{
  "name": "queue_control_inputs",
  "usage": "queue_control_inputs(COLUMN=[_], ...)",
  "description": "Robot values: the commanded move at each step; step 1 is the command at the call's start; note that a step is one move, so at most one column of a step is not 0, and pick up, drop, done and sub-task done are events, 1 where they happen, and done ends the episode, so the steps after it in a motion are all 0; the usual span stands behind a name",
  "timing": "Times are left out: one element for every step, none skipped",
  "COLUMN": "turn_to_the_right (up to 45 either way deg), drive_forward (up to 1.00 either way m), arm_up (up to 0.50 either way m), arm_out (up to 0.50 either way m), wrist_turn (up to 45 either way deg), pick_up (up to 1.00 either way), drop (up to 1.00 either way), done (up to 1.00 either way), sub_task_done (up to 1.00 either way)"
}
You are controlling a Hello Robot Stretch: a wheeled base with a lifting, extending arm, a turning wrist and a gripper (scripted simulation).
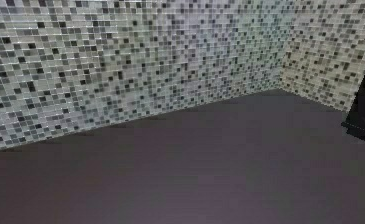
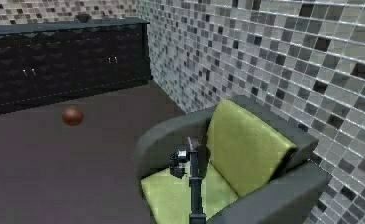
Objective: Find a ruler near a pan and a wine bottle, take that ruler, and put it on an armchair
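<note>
An armchair point(image 2: 252, 143) with a grey shell and yellow-green cushions stands against the mosaic-tiled wall at the arm side view's lower right. The dark arm bar point(image 2: 197, 195) rises from the bottom edge across the chair's seat. At its far end sits the gripper point(image 2: 178, 162), in front of the yellow-green seat cushion near the chair's left armrest. I cannot tell whether the gripper holds anything, because the seat lies right behind it.
A long dark cabinet point(image 2: 65, 60) runs along the back wall, with a small dark object point(image 2: 83, 17) on top. A brown ball point(image 2: 72, 116) lies on the dark floor before it. Ahead, a tiled wall point(image 1: 140, 60) meets bare floor point(image 1: 190, 160); a dark shape point(image 1: 362, 112) stands at the right edge.
</note>
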Motion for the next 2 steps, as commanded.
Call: queue_control_inputs(turn_to_the_right=[0.0,0.0], drive_forward=[0.00,0.00], arm_up=[-0.32,0.00], arm_out=[0.00,0.00], wrist_turn=[0.0,0.0], pick_up=[0.00,0.00], drop=[0.00,1.00], done=[0.00,0.00], sub_task_done=[0.00,0.00])
